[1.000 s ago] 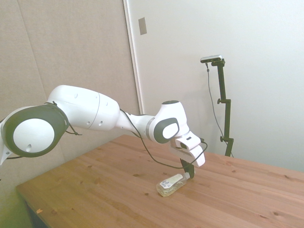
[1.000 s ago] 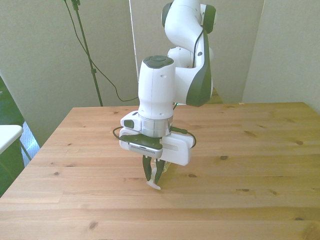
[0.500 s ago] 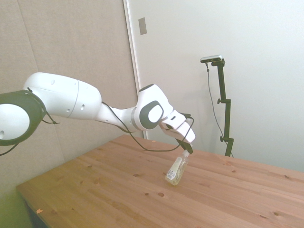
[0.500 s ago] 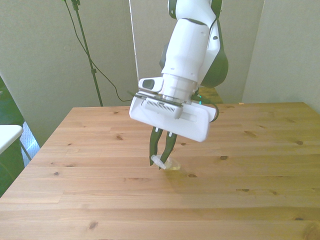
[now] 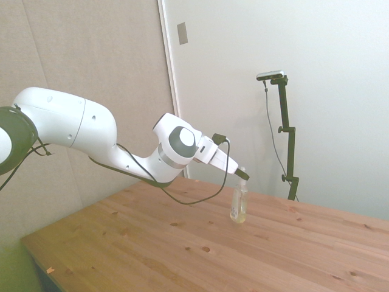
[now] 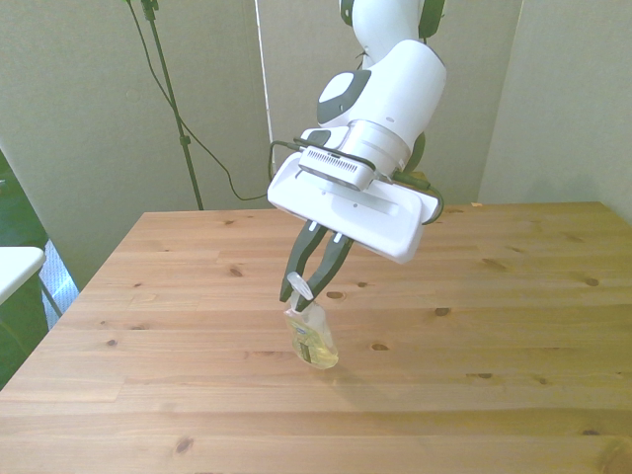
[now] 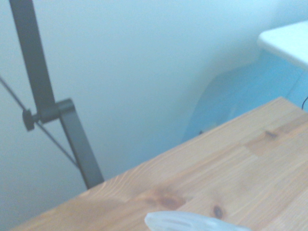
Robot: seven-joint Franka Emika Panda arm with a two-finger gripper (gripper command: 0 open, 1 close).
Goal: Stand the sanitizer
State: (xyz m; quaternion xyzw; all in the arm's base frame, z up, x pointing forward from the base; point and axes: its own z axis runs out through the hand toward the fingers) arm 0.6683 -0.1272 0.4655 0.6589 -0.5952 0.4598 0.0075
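Raised from flat on the boards a second earlier, the sanitizer (image 5: pixel 239 204) stood nearly upright on the wooden table (image 5: pixel 152 243), its base touching the planks and its top tipped a little toward the front view's left. The gripper (image 6: pixel 305 286) had swung from pointing down at the table to reaching in at a slant, and its dark fingers (image 6: pixel 330 259) were drawn narrow, pinched on the slim white pump nozzle at the very top of the bottle. In the side view the bottle sat near the middle of the table, well clear of every edge; the wrist view showed only the pale tip of the nozzle (image 7: pixel 192 222) against bare wood.

Small, clear and holding some pale yellowish liquid at the bottom, the bottle looked light and fairly stiff, though its smooth plastic was likely slippery. A hold on the thin nozzle gave good leverage for tipping it up, but it looked a weak and narrow point to grip, one that could slip or twist. The wider body, just below the neck, seemed the steadier place to take it. With so small a base and its slight lean, the bottle appeared apt to topple if let go abruptly.
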